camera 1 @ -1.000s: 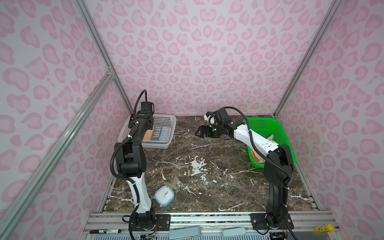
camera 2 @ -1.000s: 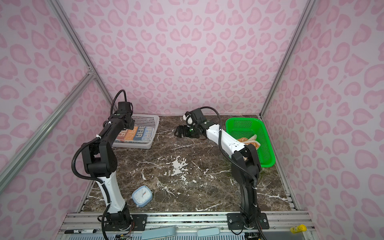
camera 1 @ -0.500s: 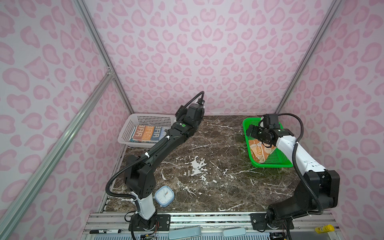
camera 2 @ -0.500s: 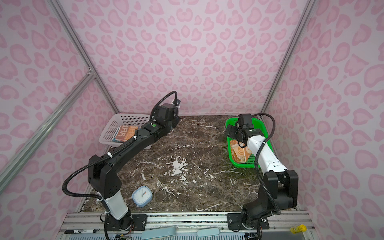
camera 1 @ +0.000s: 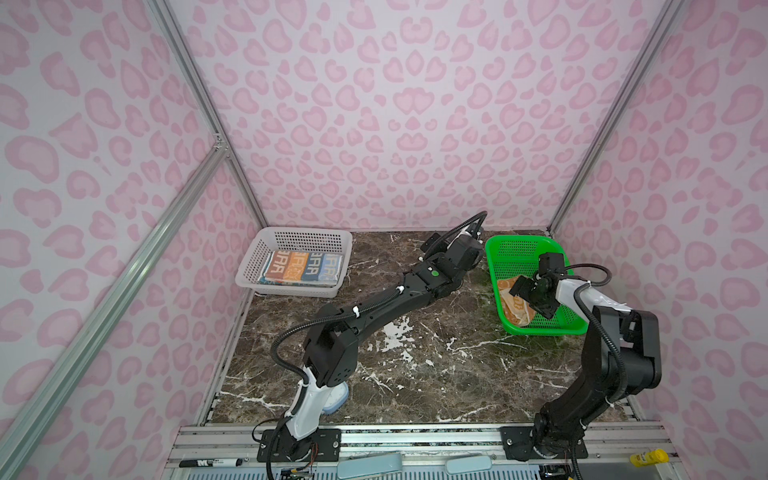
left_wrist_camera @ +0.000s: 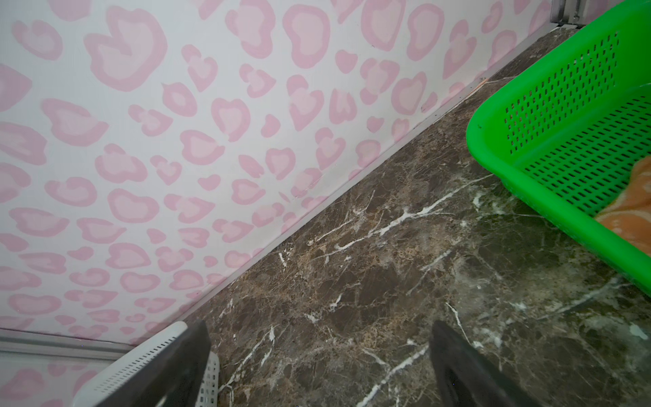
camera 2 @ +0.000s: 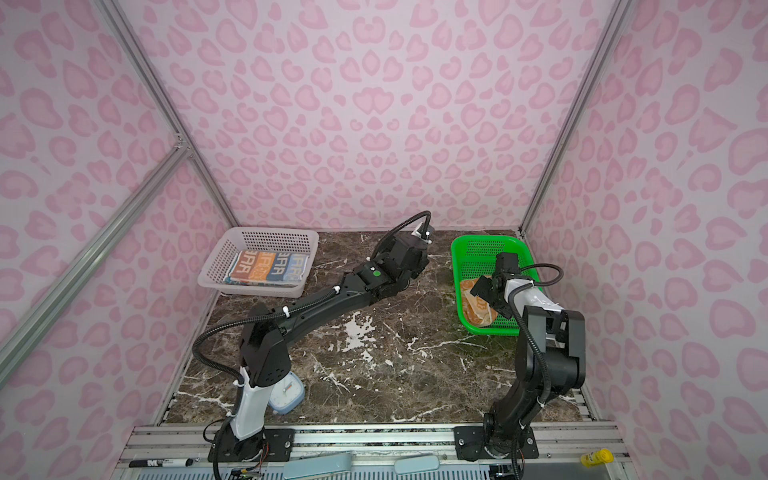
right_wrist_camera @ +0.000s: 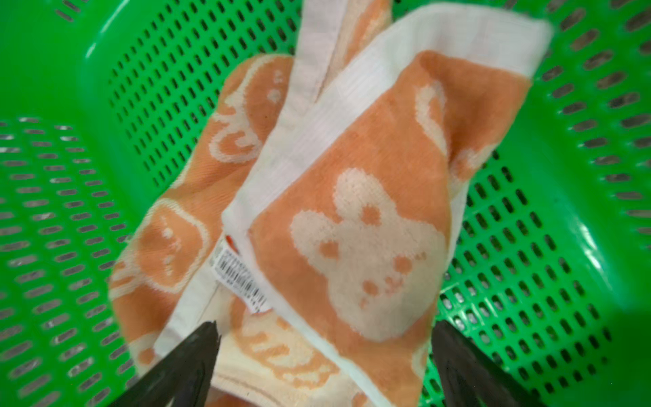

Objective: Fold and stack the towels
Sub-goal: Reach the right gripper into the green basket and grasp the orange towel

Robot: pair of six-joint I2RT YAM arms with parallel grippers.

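White basket (camera 1: 305,235) at 10 o'clock of tabletop (camera 1: 415,374), w/ block-print towel (camera 1: 303,268) folded flat inside. My left hand (left_wrist_camera: 320,327) hovers over bare marble approx. 12 o'clock, fingers wide apart, nothing in it. Green basket (camera 1: 523,249) at 2 o'clock holds crumpled orange towel (right_wrist_camera: 352,229). My right hand (right_wrist_camera: 324,327) is over it, fingers apart either side of towel; contact: can't tell.

The orange towel (right_wrist_camera: 352,218) runs off the wrist view's edge — label (right_wrist_camera: 241,278) blurred, perhaps a barcode.
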